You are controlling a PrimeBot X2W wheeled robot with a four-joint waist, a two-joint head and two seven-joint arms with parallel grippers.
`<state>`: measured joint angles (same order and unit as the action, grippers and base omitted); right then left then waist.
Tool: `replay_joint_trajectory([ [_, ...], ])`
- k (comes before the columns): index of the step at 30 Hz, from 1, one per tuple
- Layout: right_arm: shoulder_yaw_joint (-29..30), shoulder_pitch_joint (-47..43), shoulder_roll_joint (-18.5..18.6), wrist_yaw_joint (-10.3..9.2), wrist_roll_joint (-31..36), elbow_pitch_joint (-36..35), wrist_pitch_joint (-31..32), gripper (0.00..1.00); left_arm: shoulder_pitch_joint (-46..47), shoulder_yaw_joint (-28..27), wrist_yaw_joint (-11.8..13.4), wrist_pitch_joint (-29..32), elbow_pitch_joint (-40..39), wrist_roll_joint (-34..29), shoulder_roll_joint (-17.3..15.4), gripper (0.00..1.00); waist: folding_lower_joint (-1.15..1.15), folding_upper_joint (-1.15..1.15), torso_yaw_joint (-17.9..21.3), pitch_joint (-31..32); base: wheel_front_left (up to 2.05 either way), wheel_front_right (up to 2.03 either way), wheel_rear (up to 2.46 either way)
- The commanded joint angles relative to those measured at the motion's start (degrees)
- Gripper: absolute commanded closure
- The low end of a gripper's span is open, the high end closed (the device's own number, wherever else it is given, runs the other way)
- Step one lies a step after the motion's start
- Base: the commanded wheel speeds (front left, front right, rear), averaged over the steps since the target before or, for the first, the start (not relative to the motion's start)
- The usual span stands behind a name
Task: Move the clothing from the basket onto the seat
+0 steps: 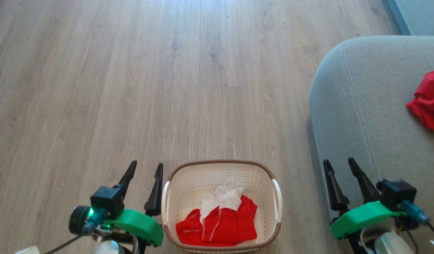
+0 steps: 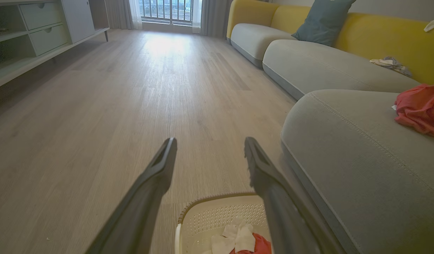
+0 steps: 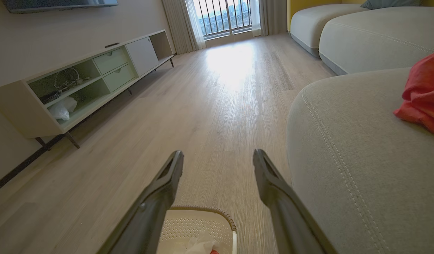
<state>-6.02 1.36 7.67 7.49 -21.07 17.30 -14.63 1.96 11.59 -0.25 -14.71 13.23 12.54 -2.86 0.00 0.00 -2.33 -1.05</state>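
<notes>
The left claw (image 1: 147, 163) has its two long dark fingers spread wide with nothing between them. Close by on its right sits a cream-white perforated plastic laundry basket (image 1: 202, 176) with a brown woven-look rim and white side handles, on the pale wood-plank floor (image 1: 167, 88). In the basket lie a crumpled bright red shirt with white trim (image 1: 220, 225) and, on top of it, a white cloth piece (image 1: 224, 197).

The right claw (image 1: 338, 159) is on the far side of the basket from the left one. It is also spread and empty, and stands at the near edge of the large grey fabric seat cushion (image 1: 361, 123) with rounded corners and pale stitched seams. Ahead and to the right of this claw, a bunched bright red garment (image 1: 428, 102) rests on the seat, well apart from the basket.

Farther off, past both claws, are more grey cushions with a yellow sofa back (image 2: 379, 35) and a teal pillow (image 2: 322, 21). A low pale cabinet (image 3: 97, 77) stands along the opposite wall, and a railed window (image 3: 227, 16) is at the room's end.
</notes>
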Motion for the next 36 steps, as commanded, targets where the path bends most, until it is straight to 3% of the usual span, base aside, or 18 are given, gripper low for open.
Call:
replay_joint_trajectory([
  [1,-1.15,1.11,0.35,0.0,0.48,-1.36,-0.37,0.0,1.89,-1.33,0.33,-0.29,-1.92,-0.19,-0.02,0.0,0.0,0.0,0.0,0.03,0.0,0.0,0.0],
  [13,-1.33,1.63,0.39,0.0,0.45,-1.45,-0.37,0.0,1.98,-0.99,0.1,-0.29,-1.9,-0.57,-0.02,0.0,0.0,0.0,0.55,-0.23,0.0,0.0,0.0],
  [20,0.54,2.87,0.15,0.0,2.05,-1.2,-0.37,0.0,3.02,-0.31,-0.62,-0.29,-1.39,-1.79,-0.02,0.0,0.0,0.0,2.17,-3.42,0.0,0.0,0.0],
  [27,3.65,5.79,-1.29,0.0,6.06,-1.32,-0.37,0.0,7.08,1.26,-1.93,-0.29,2.38,-2.98,-0.02,0.0,0.0,0.0,4.01,-11.91,0.0,0.0,0.0],
  [36,3.64,12.24,-2.87,0.0,9.1,-8.34,-0.37,0.0,17.02,2.76,-4.61,-0.29,11.61,-6.1,-0.02,0.0,0.0,0.0,7.81,-27.69,0.0,0.0,0.0],
])
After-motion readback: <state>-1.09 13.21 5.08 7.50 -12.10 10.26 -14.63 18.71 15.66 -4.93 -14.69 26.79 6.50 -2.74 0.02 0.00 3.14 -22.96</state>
